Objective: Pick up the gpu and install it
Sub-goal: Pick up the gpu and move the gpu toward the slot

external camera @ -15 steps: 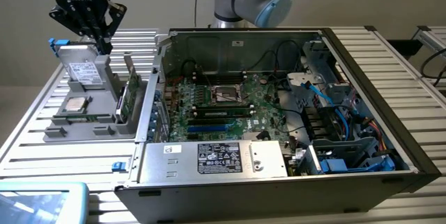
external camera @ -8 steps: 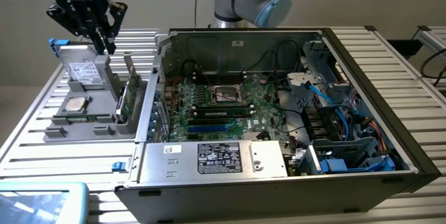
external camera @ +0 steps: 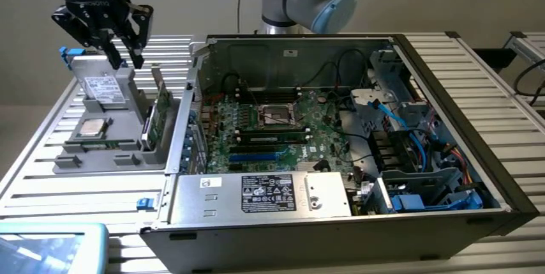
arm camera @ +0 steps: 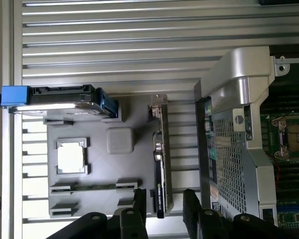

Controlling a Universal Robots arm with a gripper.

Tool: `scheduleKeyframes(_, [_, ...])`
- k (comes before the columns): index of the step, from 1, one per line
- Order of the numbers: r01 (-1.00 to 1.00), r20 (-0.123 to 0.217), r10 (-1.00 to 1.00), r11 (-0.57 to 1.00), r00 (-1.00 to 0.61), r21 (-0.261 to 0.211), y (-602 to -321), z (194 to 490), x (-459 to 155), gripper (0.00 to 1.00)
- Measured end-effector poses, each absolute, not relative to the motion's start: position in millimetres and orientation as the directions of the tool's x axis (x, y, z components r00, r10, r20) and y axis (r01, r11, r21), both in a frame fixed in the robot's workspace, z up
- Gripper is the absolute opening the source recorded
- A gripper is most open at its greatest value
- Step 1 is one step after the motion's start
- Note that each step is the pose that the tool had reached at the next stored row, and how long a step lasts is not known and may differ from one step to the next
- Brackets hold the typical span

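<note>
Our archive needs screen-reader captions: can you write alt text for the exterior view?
An open gripper hangs above a grey parts tray where the gpu stands on edge, beside an open computer case with its motherboard exposed.

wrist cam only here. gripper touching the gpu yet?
Observer: No. In the exterior view the gripper hangs clear above the gpu, jaws open, nothing held.
Operator: gpu lying flat?
Observer: No, it stands on edge in the gray tray, on the side nearest the case.
Operator: anything on the board?
Observer: What looks like one memory stick is seated on the motherboard, near the socket.
</note>
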State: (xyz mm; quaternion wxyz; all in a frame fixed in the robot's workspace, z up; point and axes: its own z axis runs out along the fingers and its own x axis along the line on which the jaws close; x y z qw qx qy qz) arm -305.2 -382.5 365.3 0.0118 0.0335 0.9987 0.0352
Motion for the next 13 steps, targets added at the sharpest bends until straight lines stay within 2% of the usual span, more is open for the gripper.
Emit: scheduleKeyframes(13, [0.023, -0.021, 0.025, 0.996, -0.999, 0.085, -383, 342, -308, 0.44])
